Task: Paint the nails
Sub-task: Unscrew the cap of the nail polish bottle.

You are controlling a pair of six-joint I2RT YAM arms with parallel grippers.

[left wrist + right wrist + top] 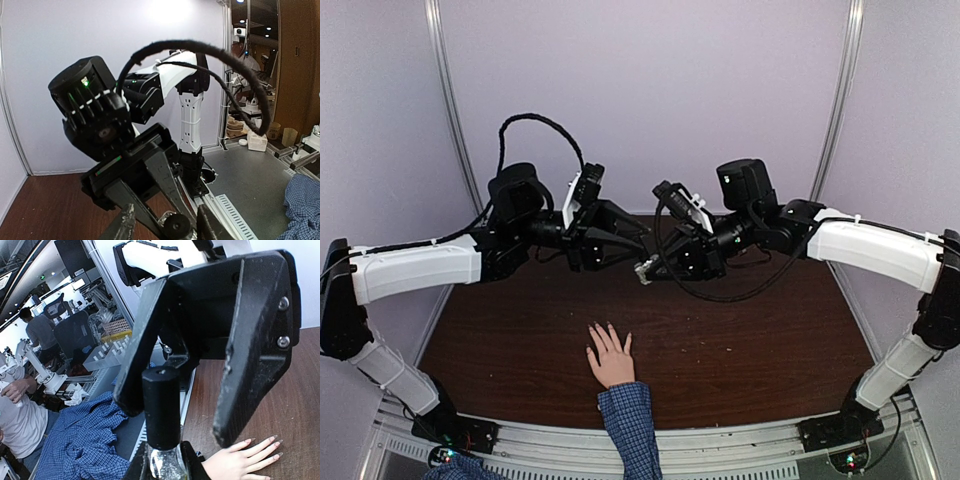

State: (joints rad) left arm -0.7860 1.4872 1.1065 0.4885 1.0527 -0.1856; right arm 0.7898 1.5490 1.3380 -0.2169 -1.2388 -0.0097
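2 robot arms, left (420, 268) and right (875, 250); 1 polish bottle (161, 415); 1 human hand (611, 362); 1 table (750, 330).

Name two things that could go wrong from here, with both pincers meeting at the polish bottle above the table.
The left pincer straddles the black cap without touching it; closing off-centre could twist the bottle held by the right pincer.
The hand lies flat on the table nearby; a dropped or opened bottle might spill polish on it.

A: The table (750, 330) is looking like dull dark wood; the shirt cuff (630, 420) is looking like checked cloth.
B: The bottle (165, 462) is shining like clear glass; its cap (161, 407) is looking dull black; the nails (273, 438) are looking smooth.
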